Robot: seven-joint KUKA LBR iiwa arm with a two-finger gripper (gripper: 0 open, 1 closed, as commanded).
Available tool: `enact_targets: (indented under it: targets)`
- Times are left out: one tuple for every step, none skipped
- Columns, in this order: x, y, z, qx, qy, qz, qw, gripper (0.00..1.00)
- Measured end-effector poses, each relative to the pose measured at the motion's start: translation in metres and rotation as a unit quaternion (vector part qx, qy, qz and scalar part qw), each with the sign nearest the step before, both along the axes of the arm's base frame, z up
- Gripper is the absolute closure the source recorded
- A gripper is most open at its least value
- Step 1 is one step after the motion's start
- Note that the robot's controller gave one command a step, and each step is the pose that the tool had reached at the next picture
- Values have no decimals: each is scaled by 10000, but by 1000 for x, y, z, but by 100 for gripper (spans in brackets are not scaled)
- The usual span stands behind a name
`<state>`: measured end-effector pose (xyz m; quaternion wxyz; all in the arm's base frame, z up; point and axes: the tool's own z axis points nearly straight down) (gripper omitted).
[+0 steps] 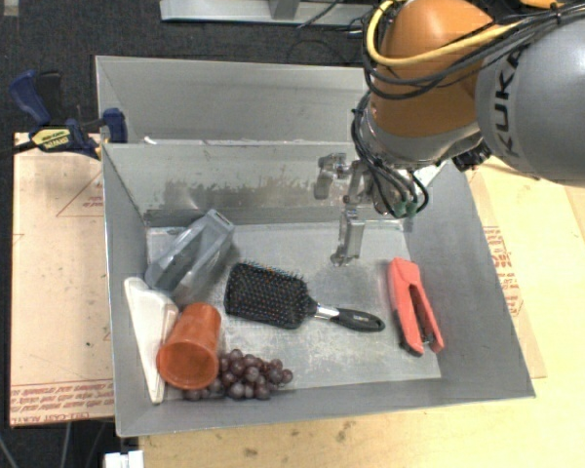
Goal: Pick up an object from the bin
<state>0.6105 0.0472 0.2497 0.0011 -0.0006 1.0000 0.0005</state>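
My gripper (pixel 344 253) hangs over the bare floor in the middle of the bin, toward the back. I see nothing held in it. A black hairbrush (pixel 271 297) lies just in front of it and to the left, bristles up, with its handle pointing right. A salmon-red clip-like tool (pixel 414 306) lies lengthwise to the gripper's right, near the right wall.
On the left side, a grey plastic container (pixel 189 253) lies tilted against the wall. An orange cup (pixel 191 347) lies on its side in front of it, beside a white folded piece (pixel 147 328). A bunch of purple grapes (pixel 247 374) sits at the front edge. The arm's orange cover is above the back right.
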Motion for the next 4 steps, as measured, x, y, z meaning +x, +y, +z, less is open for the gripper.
enact_targets:
  targets:
    - [27, 62, -57, 2, -43, 140, 9999, 0]
    - [16, 84, -84, 15, 33, 5, 10000, 0]
    - [-19, 67, -106, -1, -7, 400, 9992, 0]
    - [-28, 64, -145, 3, -7, 365, 9993, 0]
